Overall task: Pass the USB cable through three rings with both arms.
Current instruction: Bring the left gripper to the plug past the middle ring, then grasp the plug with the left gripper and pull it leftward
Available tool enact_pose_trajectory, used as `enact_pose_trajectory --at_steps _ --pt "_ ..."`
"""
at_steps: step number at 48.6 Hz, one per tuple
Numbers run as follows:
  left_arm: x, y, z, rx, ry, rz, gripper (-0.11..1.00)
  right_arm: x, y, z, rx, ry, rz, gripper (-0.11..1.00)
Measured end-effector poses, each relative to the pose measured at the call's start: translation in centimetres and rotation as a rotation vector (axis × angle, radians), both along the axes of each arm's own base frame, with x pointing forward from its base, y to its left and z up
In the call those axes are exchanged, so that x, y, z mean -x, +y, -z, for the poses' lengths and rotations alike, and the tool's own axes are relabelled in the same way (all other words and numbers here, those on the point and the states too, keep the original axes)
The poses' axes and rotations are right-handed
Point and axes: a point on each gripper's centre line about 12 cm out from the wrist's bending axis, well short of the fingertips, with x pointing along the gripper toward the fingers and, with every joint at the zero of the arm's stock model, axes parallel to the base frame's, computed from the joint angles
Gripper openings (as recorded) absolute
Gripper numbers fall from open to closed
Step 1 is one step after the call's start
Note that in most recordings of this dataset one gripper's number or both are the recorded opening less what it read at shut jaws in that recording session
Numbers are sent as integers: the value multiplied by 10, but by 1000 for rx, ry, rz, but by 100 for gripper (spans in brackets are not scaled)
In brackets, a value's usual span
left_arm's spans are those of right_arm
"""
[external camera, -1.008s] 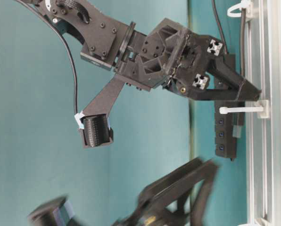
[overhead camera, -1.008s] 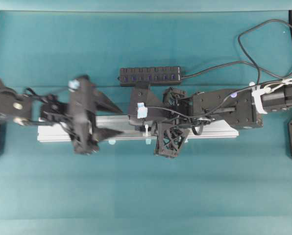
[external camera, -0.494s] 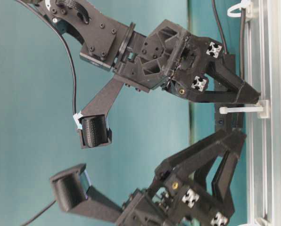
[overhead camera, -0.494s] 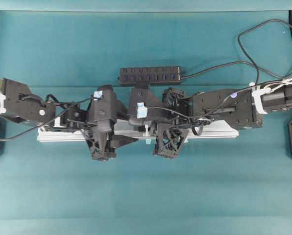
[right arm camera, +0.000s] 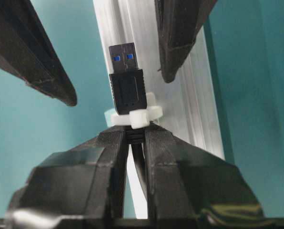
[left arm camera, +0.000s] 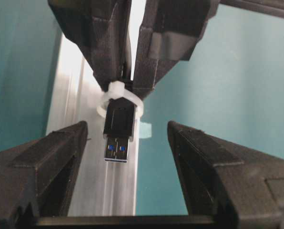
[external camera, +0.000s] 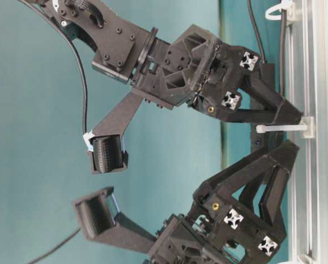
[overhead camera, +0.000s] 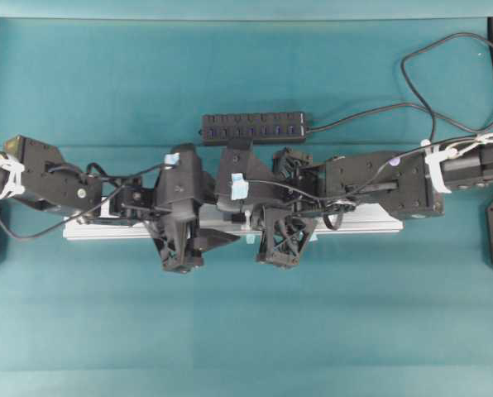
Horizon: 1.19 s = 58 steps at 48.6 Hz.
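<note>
The right gripper is clamped tight on the USB cable just behind its plug, which pokes through a white ring standing on the silver rail that lies on the teal worktop. Facing it, the left gripper stands spread wide and holds nothing, one finger on either side of the plug without touching it.

USB plug thru ring on rail, betw L end effector fingers
</note>
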Motion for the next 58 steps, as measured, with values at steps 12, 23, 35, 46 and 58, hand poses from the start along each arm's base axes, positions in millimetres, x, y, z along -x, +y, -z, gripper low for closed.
enact_pose_trajectory --at_steps 12,23,35,46,58 --pt "0 1 2 1 -12 -2 74 0 0 0 -1 -5 1 -8" --pt "1 1 6 0 -2 -1 69 1 0 1 -4 -2 8 -8" --pt "0 1 6 0 -3 -1 32 1 1 1 -4 0 7 -8" --pt "-1 2 5 -5 -6 -2 23 2 1 2 -4 1 4 -8" --pt "0 2 6 -8 -3 0 23 3 1 2 -4 -6 5 -8"
